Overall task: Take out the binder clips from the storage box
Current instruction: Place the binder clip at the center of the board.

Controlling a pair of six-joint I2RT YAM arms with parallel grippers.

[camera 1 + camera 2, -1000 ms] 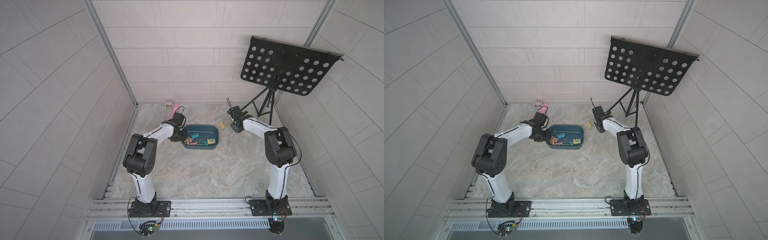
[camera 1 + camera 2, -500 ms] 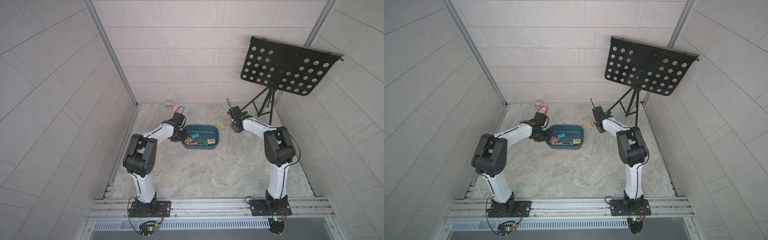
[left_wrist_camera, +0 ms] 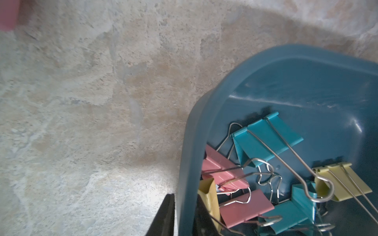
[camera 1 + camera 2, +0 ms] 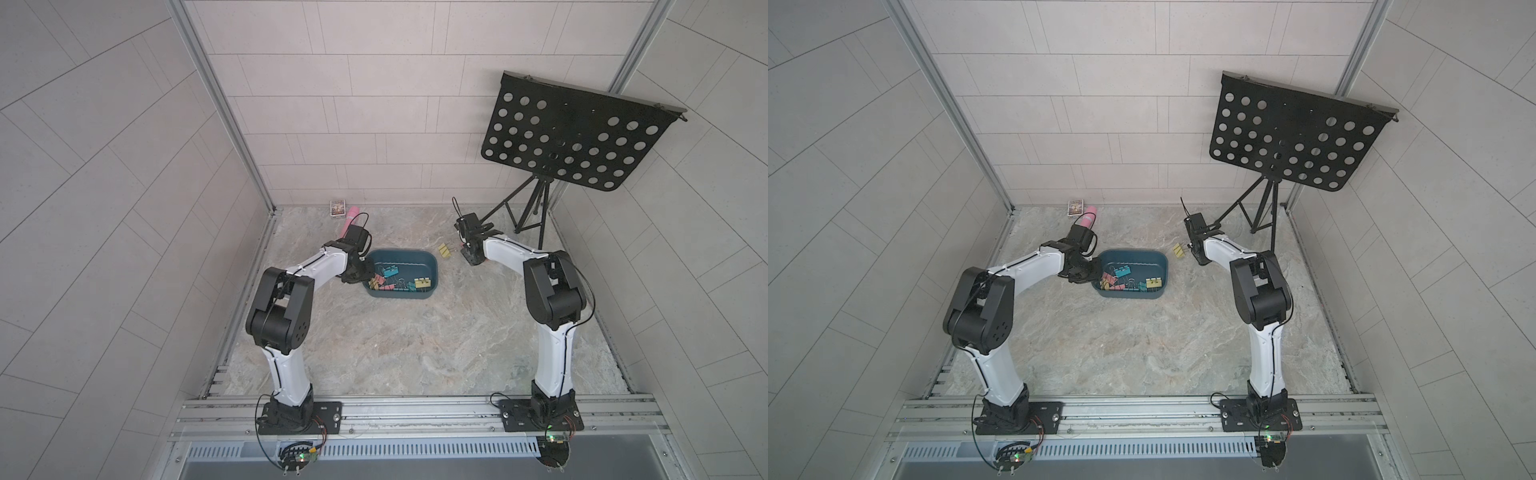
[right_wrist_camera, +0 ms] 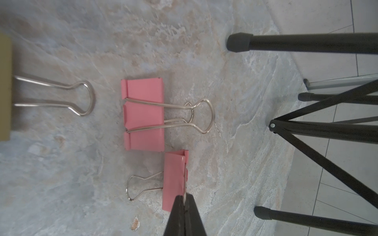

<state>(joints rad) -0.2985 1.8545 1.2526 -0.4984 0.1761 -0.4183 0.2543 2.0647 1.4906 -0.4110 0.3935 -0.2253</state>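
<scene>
Black perforated music stand (image 4: 577, 137) is standing at far right, tripod feet on the marble-look tabletop (image 4: 415, 345). Teal storage box (image 4: 399, 257) is sitting abt mid-table, towards the far side. The left gripper (image 3: 183, 216) is clamping its left-end wall, one finger inside, one outside. A pink stick (image 4: 350, 217) is lying far left of the box, w/ a small card box (image 4: 337, 207) just beyond it by the back wall; its print is too small to read. The binder clips (image 3: 266, 137), pink, yellow & teal, are lying tangled in the box's near half. Right of the box a yellow clip (image 4: 444, 250) is lying on the table. In the R wrist view a pink clip (image 5: 144, 114) is lying flat next to it. The right gripper (image 5: 185, 201), fingers together, is pinching the wire handle of a second pink clip (image 5: 173, 179), which is sitting just beside the flat one.
</scene>
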